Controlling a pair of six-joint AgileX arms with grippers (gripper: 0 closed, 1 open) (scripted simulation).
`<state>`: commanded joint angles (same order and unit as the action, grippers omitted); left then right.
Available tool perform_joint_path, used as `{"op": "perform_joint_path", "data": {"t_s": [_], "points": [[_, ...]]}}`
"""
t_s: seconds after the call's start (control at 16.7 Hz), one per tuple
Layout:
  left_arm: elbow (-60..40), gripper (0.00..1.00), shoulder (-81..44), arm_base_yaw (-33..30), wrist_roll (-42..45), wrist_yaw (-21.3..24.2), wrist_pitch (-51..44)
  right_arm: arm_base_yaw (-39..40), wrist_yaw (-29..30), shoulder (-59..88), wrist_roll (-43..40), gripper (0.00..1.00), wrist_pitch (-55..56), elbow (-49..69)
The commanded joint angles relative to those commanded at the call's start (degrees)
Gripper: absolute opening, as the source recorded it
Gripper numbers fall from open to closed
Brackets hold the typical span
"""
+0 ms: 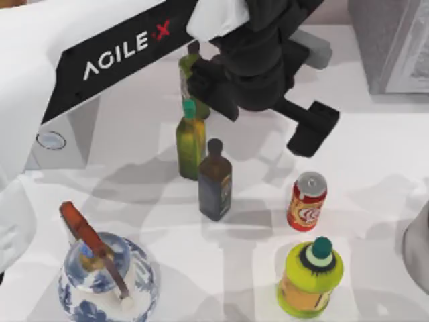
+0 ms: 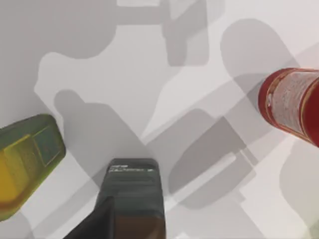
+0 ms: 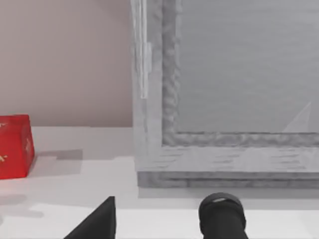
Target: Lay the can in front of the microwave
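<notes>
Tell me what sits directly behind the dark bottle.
Behind the dark bottle stands a yellow-green bottle. Another bottle stands farther back, its far side covered by the left gripper.

Dark brown square bottle (image 1: 215, 180) upright mid-desk, black cap. Olive-yellow bottle (image 1: 190, 139) with green cap just behind it to the left; another green bottle (image 1: 190, 74) farther back, partly hidden. Blue-and-white porcelain teapot (image 1: 107, 278) with brown handle at front left. Fat yellow-green bottle (image 1: 310, 276), teal cap, front right. Speckled grey box appliance (image 1: 389, 43) back right. Red box (image 3: 15, 146) on white desk (image 1: 134, 174).
</notes>
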<state>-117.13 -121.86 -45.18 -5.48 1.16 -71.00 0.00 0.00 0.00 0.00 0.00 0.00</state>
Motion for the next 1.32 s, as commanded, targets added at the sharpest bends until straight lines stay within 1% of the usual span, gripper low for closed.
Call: {"op": "perform_joint_path", "data": {"t_s": [0.12, 0.24, 0.36, 0.48, 0.9, 1.32], "points": [[-8.3, 1.00, -7.8, -3.1, -0.2, -0.4, -4.2, 0.0, 0.0, 0.0, 0.0, 1.00, 0.0, 0.0], [-14.4, 1.00, -13.5, -5.5, -0.4, -0.9, -7.4, 0.0, 0.0, 0.0, 0.0, 1.00, 0.0, 0.0], [-18.3, 1.00, -16.9, -7.1, -0.5, -1.3, -9.4, 0.0, 0.0, 0.0, 0.0, 1.00, 0.0, 0.0], [-20.0, 1.00, -18.2, -7.9, -0.6, -1.5, -10.3, 0.0, 0.0, 0.0, 0.0, 1.00, 0.0, 0.0], [-18.8, 1.00, -18.2, -7.7, -0.5, -1.5, -9.2, 0.0, 0.0, 0.0, 0.0, 1.00, 0.0, 0.0], [-7.8, 1.00, -18.7, -7.7, -0.4, -1.5, 2.5, 0.0, 0.0, 0.0, 0.0, 1.00, 0.0, 0.0]]}}
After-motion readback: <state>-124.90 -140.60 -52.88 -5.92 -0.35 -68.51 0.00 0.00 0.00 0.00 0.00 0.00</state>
